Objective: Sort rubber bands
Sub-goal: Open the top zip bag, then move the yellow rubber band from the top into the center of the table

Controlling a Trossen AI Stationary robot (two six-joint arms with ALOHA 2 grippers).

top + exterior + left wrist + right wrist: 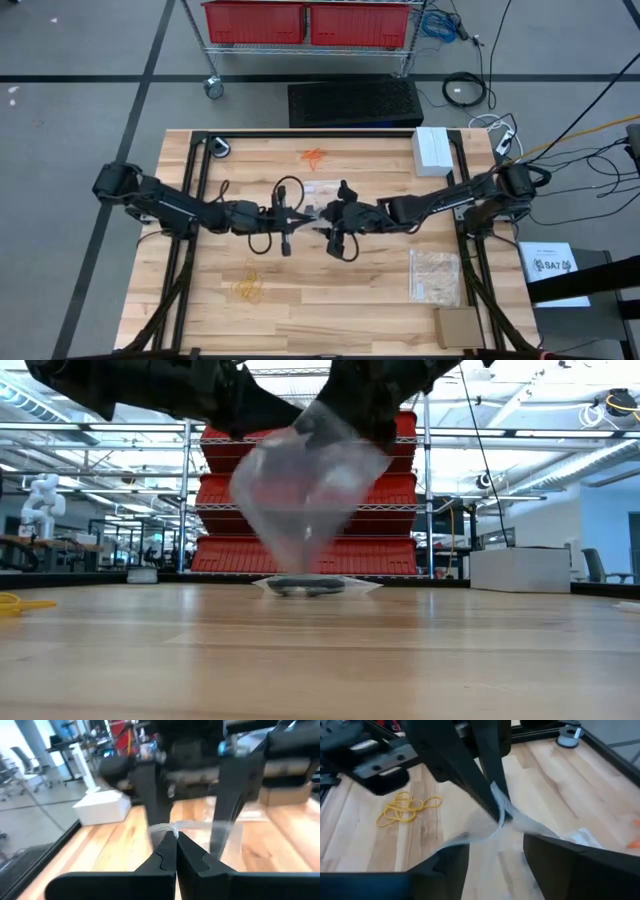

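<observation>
- Both arms meet over the middle of the table (200,310), so one can hold while the other works.
- The left gripper (172,837) is clamped shut on the edge of a clear bag (305,490), hanging it above the wood, probably so it can be loaded.
- The right gripper (495,845) faces it with fingers spread, holding nothing, the film between them; it looks set to widen the mouth.
- The rubber bands wait in separate clusters: yellow ones (407,809) near the left arm, orange ones (313,157) toward the far edge, and dark ones (308,586), seemingly black bands, in another bag under the lifted one.
</observation>
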